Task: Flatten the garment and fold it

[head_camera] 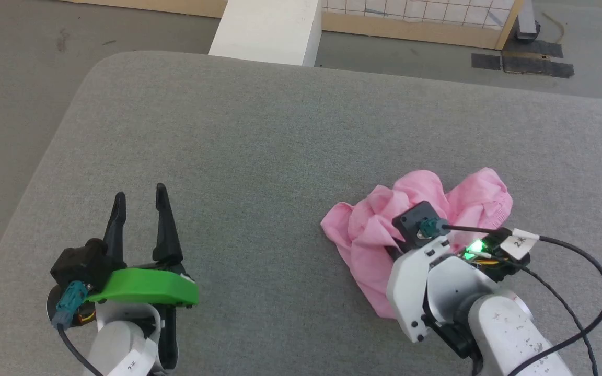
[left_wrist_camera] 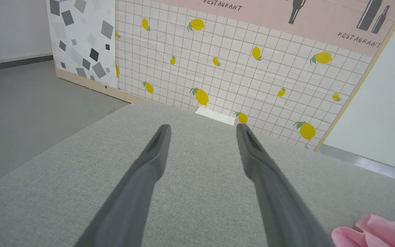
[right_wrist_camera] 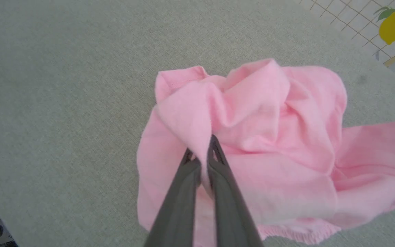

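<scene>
The pink garment (head_camera: 369,230) lies crumpled in a heap on the right part of the grey table (head_camera: 259,156). My right gripper (right_wrist_camera: 201,151) is shut on a raised fold of the garment (right_wrist_camera: 269,137), the cloth pinched between its two fingertips. In the head view the right wrist (head_camera: 437,266) covers the garment's near side and hides the fingers. My left gripper (head_camera: 139,196) hovers open over bare table at the lower left, far from the cloth. A pink edge of the garment (left_wrist_camera: 379,231) shows at the lower right of the left wrist view, beside the open left gripper (left_wrist_camera: 202,132).
The table's rounded far-left corner (head_camera: 107,60) and left edge drop to grey floor. A white block (head_camera: 269,26) stands beyond the far edge. A lemon-patterned wall panel (left_wrist_camera: 235,68) rises behind the table. A black cable (head_camera: 588,271) loops from the right wrist.
</scene>
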Controlling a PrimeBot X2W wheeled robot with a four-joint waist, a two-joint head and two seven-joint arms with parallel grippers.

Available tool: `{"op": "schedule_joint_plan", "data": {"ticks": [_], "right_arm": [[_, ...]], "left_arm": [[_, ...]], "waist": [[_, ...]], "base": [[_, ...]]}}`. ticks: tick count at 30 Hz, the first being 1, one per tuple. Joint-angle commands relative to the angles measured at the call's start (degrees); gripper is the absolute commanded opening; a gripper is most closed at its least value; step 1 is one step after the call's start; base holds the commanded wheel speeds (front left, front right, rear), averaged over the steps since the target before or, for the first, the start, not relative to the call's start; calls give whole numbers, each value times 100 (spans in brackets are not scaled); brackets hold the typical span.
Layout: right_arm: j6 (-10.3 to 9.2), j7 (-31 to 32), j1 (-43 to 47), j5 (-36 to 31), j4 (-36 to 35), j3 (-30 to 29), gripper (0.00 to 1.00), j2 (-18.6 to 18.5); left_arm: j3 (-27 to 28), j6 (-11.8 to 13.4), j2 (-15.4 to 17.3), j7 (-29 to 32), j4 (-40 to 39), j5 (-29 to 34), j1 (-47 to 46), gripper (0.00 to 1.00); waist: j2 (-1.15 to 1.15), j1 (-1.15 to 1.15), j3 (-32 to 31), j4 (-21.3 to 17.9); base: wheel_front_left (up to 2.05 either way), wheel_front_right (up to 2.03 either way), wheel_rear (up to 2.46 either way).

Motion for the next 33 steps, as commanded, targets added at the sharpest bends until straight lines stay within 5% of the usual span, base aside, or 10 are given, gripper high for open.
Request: {"op": "schedule_joint_plan", "data": {"ticks": [1,13,30,31,33], "right_arm": [[-10,-54,-32,83,-132,35,0,-12],[-10,-1882,-1281,1027,-1084,129,0,223],[-10,-1774,696,239,281,-3230,0,236],[-10,-1704,822,257,301,-3340,10,236],[-10,-1602,1007,302,277,-3460,100,236]], "left_arm": [[3,-46,-38,-27,12,101,78,100],[55,-160,-57,-27,108,223,59,100],[-65,-300,-59,-27,304,231,47,100],[-57,-304,-59,-27,313,236,51,100],[-60,-316,-59,-27,317,249,65,100]], "waist": [[0,0,-18,-15],[0,0,-116,-360],[0,0,-166,-530],[0,0,-178,-551],[0,0,-194,-588]], "base": [[0,0,0],[0,0,0],[0,0,0],[0,0,0],[0,0,0]]}}
